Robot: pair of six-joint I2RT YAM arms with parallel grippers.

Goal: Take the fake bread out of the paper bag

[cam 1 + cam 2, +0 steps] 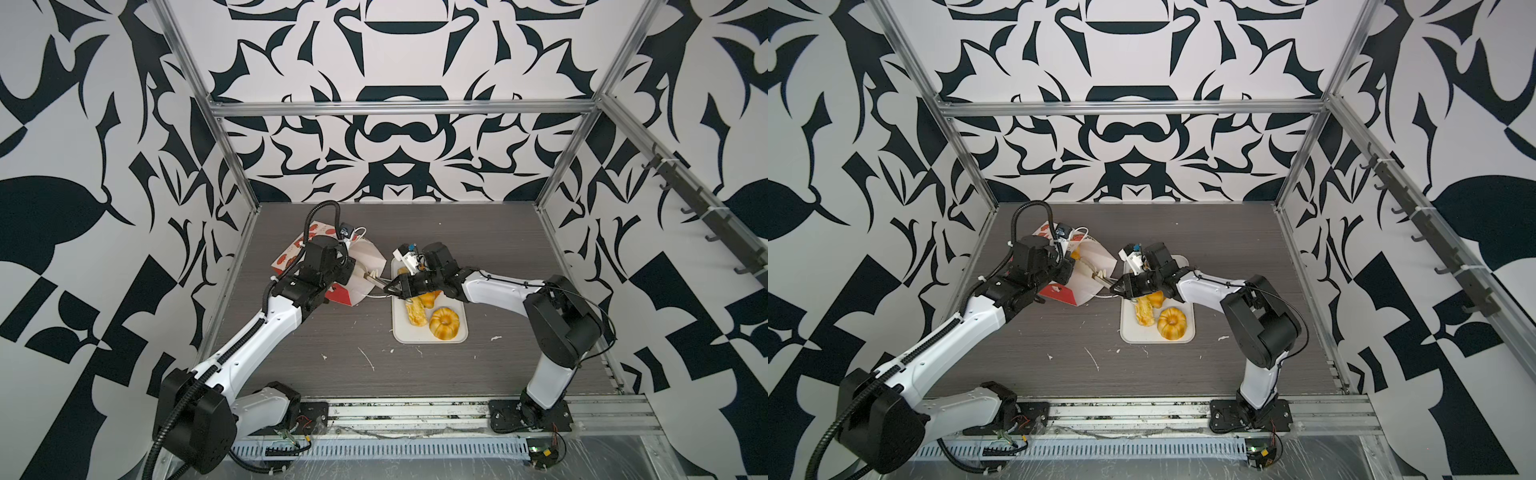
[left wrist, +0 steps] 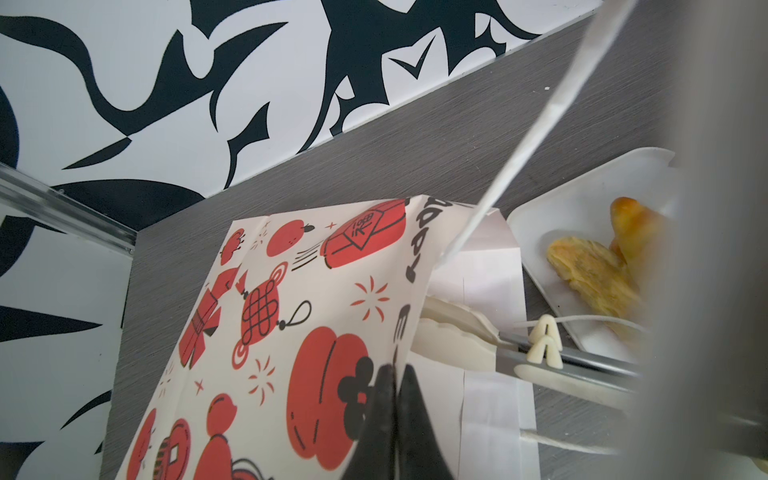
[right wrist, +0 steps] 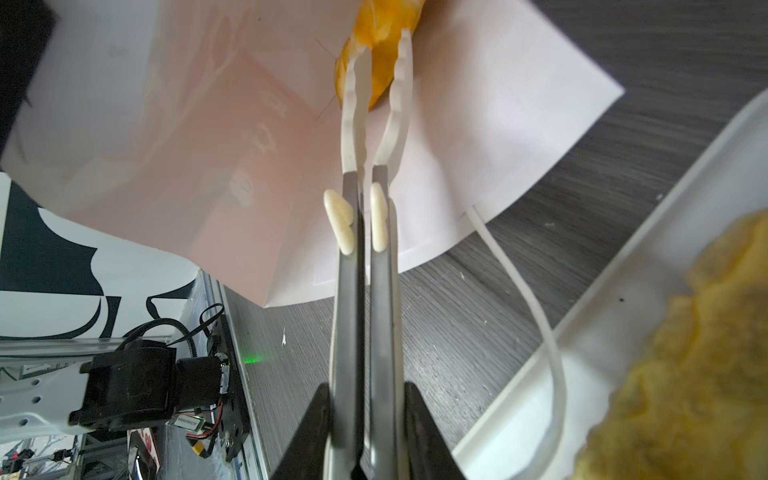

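Observation:
The paper bag (image 1: 291,255) (image 2: 291,311) lies on its side at the back left, its white-lined mouth (image 1: 1090,282) facing the tray. My left gripper (image 2: 397,368) is shut on the edge of the bag's mouth and holds it up. My right gripper (image 3: 365,386) (image 1: 392,287) is shut on metal tongs (image 3: 347,311) (image 1: 374,277) that reach into the bag. Their white tips sit on either side of a yellow piece of fake bread (image 3: 380,62) (image 1: 1075,254) inside. More fake bread lies on the tray: a ring bun (image 1: 444,323), a flaky stick (image 1: 415,313) and a croissant (image 1: 431,297).
The white tray (image 1: 453,334) (image 2: 582,195) stands right of the bag, under my right wrist. A white cord handle (image 3: 536,316) trails from the bag's mouth across the tray's rim. Small white scraps (image 1: 365,357) dot the grey table. Aluminium frame posts close in the sides.

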